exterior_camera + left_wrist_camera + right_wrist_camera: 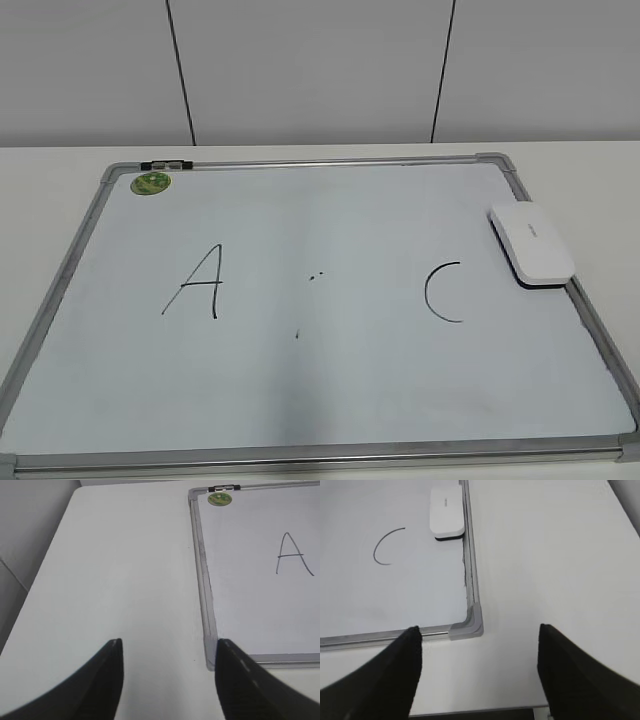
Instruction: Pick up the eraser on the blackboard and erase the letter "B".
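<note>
The blackboard [300,380] is a white board with a grey frame, lying flat on the table. It bears a black "A" [196,282] and a "C" [443,292]. Between them no "B" shows, only a few tiny black specks [314,276]. The white eraser [531,243] lies at the board's right edge, partly on the frame; it also shows in the right wrist view [447,511]. My left gripper [167,647] is open and empty over the table, left of the board's near corner. My right gripper [479,632] is open and empty, just in front of the board's near right corner.
A small green round magnet [152,183] sits at the board's far left corner beside a black and silver clip [165,164]. A grey wall stands behind the white table [125,580]. The table's front edge [470,712] lies close under my right gripper.
</note>
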Motion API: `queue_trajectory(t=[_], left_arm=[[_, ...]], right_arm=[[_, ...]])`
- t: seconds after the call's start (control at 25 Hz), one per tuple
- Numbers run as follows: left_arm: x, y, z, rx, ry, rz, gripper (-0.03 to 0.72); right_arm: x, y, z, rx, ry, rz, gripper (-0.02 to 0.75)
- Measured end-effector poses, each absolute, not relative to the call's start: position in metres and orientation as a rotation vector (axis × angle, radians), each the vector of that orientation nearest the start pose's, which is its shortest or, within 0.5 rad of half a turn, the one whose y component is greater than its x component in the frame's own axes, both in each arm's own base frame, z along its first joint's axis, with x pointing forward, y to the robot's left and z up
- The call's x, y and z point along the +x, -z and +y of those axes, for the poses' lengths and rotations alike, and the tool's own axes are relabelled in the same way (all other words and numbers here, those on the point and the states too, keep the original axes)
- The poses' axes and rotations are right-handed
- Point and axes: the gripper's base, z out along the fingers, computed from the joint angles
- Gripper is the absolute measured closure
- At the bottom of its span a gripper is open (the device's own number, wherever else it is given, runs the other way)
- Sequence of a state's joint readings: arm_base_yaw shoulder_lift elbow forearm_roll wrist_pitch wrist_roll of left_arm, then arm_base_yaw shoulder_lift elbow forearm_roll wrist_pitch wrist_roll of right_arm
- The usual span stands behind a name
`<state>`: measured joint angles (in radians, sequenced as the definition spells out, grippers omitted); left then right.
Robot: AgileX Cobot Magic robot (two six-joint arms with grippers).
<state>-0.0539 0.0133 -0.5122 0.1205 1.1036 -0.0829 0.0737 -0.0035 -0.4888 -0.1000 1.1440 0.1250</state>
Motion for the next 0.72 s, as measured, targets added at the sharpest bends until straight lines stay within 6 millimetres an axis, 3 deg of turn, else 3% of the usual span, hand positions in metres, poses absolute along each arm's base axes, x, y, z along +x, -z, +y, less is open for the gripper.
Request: queue_trajectory(t=[0.72], left_arm=[[-0.0066, -0.2777, 0.0101, -0.043, -0.064, 2.078, 0.293]], right_arm=[[-0.0095, -0.2678, -0.0090, 0.066, 0.004, 2.116, 0.202]])
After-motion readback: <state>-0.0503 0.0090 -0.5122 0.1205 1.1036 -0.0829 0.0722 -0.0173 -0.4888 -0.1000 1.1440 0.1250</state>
